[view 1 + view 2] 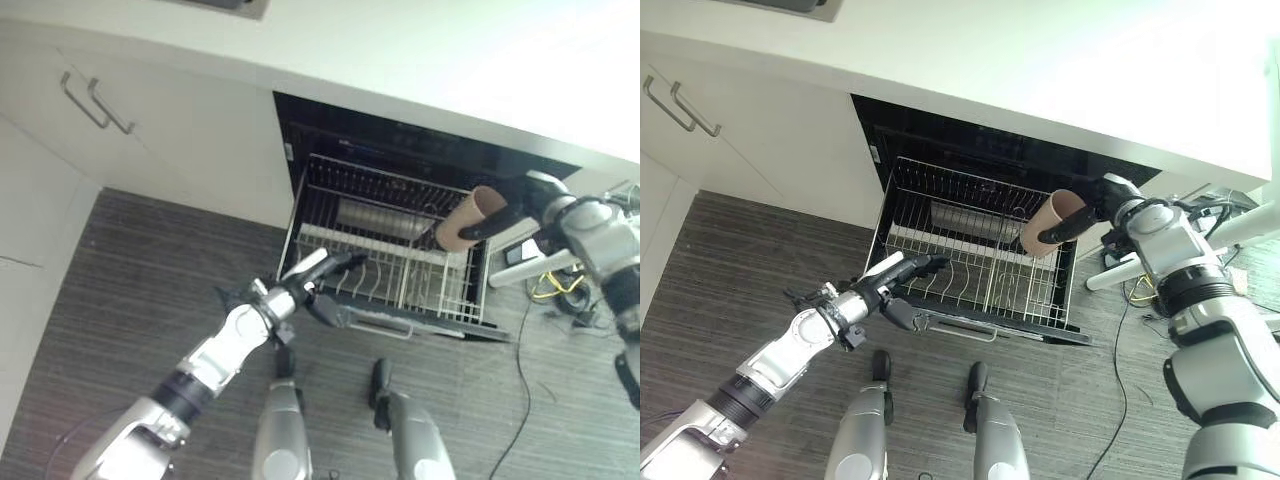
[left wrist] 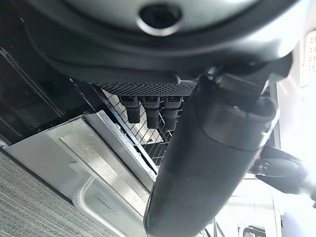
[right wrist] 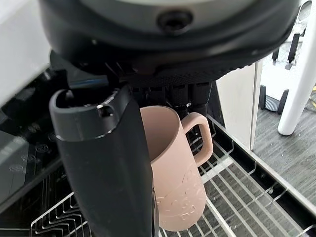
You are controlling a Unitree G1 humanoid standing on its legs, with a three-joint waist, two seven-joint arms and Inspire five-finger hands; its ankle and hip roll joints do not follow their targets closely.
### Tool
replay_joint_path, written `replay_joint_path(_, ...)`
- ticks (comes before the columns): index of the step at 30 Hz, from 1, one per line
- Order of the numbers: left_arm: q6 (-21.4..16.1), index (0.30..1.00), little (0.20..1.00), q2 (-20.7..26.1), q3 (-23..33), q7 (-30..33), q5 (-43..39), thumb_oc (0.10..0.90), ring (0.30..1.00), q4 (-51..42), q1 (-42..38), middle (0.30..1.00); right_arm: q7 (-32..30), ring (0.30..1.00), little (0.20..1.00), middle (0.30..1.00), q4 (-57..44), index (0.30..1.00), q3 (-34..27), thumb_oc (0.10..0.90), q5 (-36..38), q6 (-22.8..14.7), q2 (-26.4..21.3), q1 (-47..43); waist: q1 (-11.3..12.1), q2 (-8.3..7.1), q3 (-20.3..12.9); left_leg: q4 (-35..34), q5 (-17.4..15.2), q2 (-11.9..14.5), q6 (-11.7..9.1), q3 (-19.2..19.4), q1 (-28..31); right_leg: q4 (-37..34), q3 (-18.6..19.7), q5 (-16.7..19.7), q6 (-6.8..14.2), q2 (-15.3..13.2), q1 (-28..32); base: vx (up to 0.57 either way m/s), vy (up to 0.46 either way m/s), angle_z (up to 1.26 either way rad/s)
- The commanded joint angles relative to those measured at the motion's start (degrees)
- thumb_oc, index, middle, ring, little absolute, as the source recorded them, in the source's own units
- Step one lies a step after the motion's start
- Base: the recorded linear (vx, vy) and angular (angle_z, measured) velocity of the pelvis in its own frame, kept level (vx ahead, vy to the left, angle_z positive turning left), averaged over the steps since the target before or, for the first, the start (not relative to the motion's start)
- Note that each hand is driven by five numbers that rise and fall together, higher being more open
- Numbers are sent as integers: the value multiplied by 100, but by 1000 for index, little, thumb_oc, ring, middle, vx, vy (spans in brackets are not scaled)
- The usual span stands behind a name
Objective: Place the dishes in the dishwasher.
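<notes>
I see the right hand (image 1: 1102,205) gripping a pink mug (image 3: 174,168) by its body, thumb outside, above the dishwasher rack (image 1: 970,262). The left hand (image 1: 318,275), fingers extended, rests at the rack's front edge.

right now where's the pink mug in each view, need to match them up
Left eye view: pink mug, held by the right hand above the rack's right side.
Right eye view: the mug, right of centre, over the rack's right rear.
Left wrist view: no mug to point at.
Right wrist view: the mug, centre, beside the thumb, handle turned away from it.
Shared landmark: the wire rack of the open dishwasher.
</notes>
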Motion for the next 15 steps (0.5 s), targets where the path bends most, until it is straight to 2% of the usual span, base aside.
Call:
replay_joint_path(1, -1, 900, 900, 334, 309, 318, -732, 800, 900, 393, 408, 900, -105, 300, 300, 300, 159, 300, 95, 400, -419, -285, -345, -574, 196, -72, -203, 327, -650, 58, -89, -470, 7, 93, -6, -107, 521, -537, -52, -48, 83, 5)
replay_joint_path(3, -65, 900, 900, 333, 257, 362, -881, 800, 900, 436, 301, 900, -88, 300, 300, 300, 343, 300, 181, 400, -622, -344, -246, -654, 181, 45, -141, 327, -636, 15, -89, -456, -26, 93, 2, -105, 513, -583, -103, -50, 83, 5)
replay_joint_path(8, -181, 900, 900, 285, 209, 454, -1043, 800, 900, 472, 196, 900, 16, 300, 300, 300, 498, 300, 272, 400, -673, -380, -118, -823, 144, 184, -46, 327, -627, -59, -94, -435, -114, 93, 24, -89, 514, -638, -242, -54, 61, 2)
replay_joint_path(15, -240, 900, 900, 148, 197, 539, -1055, 800, 900, 492, 118, 900, 217, 300, 300, 300, 473, 300, 374, 400, -1021, -378, 68, -753, 94, 254, -4, 327, -632, -109, -80, -393, -144, 93, 42, -60, 500, -659, -337, -23, 46, 0)
